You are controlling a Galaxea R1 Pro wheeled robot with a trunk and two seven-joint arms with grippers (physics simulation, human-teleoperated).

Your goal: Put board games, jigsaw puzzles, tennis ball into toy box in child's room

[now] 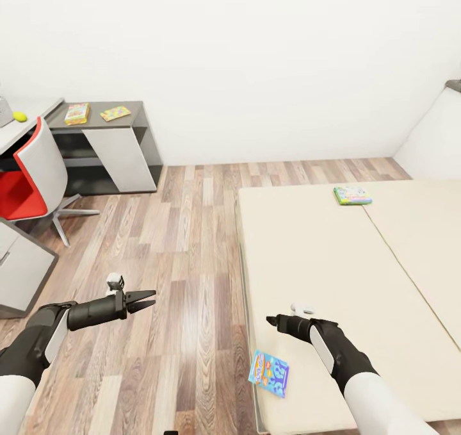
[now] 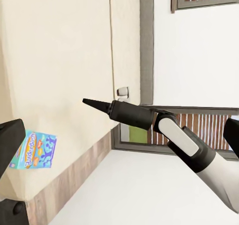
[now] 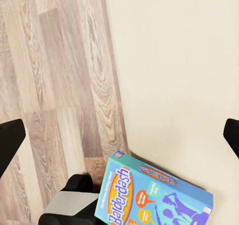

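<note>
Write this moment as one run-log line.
left gripper: open, over floor | right gripper: open, above bed | blue game: bed corner | green game: far side

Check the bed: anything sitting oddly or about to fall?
Yes. The blue board game lies askew at the near corner of the bed, one edge overhanging the floor side. The green board game lies flat, well on the bed.

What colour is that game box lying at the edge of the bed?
The board game is bright blue with cartoon print, clearest in the right wrist view.

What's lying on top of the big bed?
Two board games lie on the bed: a blue one at the near edge and a pale green one farther back. Nothing covers them.
</note>
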